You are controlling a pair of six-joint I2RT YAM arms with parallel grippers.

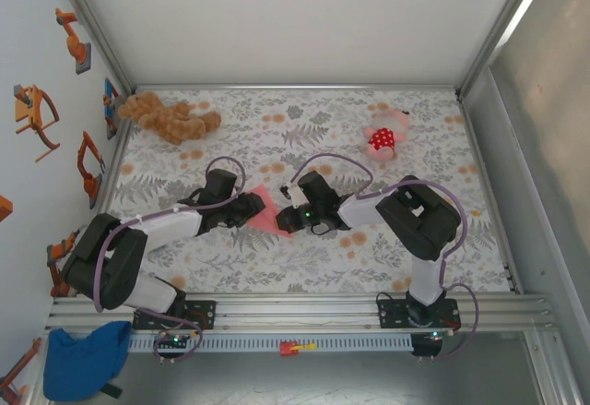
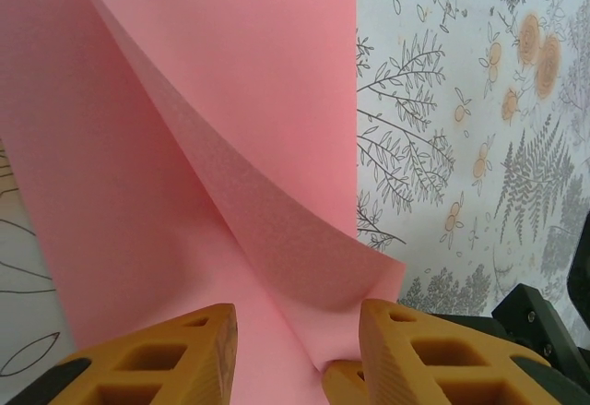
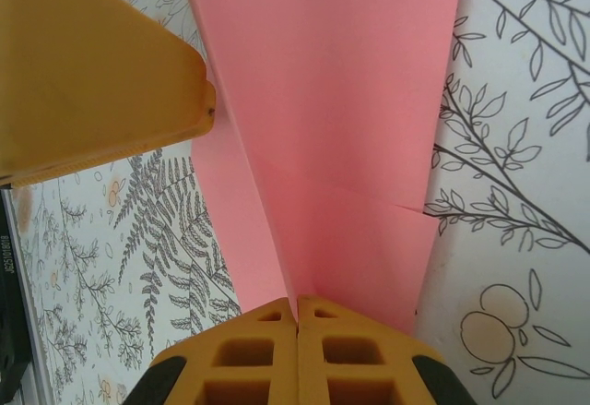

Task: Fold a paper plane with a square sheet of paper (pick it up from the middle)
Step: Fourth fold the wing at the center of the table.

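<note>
The salmon-pink square sheet of paper (image 1: 269, 209) lies on the floral tablecloth between my two grippers, part folded, with one flap standing up along a crease (image 2: 267, 211). My right gripper (image 3: 297, 311) is shut on the near edge of that raised fold, and the paper (image 3: 341, 110) fans out ahead of it. My left gripper (image 2: 295, 331) is open, its yellow fingers (image 2: 184, 350) on either side of the raised flap and over the flat layer. The right gripper's tip (image 2: 346, 379) shows beside the left one's right finger. In the top view the left gripper (image 1: 251, 208) and right gripper (image 1: 288, 219) meet at the sheet.
A brown plush toy (image 1: 171, 119) lies at the back left. At the back right is a pink plush with a red dotted patch (image 1: 385, 137). A blue cloth (image 1: 88, 359) sits off the table at the near left. Metal frame posts border the table.
</note>
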